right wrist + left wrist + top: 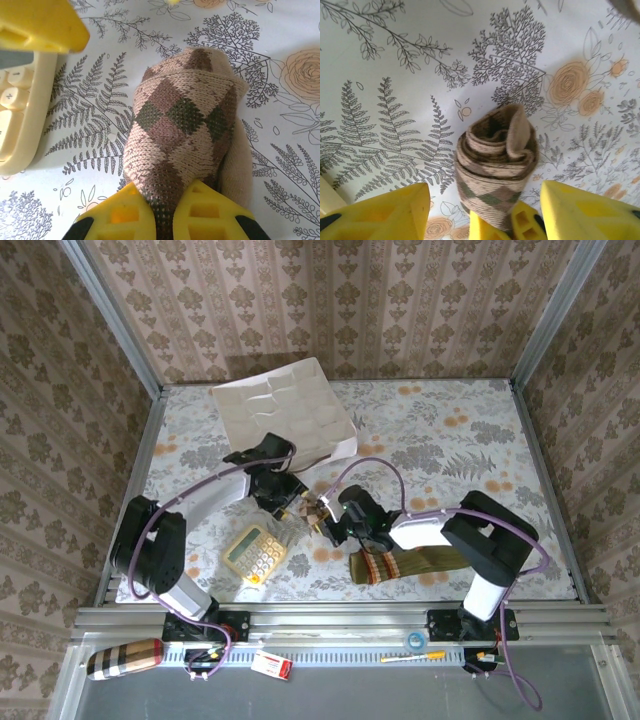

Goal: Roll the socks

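Roughly halfway through, I judge. At the near right of the table [480, 440], the olive green sock [430, 562] lies flat and unrolled, its long axis running left to right and its striped cuff pointing left. Farther in, at the centre, the argyle sock [180, 125] is a tight roll. Its spiral end faces away from my right gripper [167, 205], which is clamped on its other end. My left gripper [484, 192] stands spread either side of it, holding nothing. The olive green sock remains to roll.
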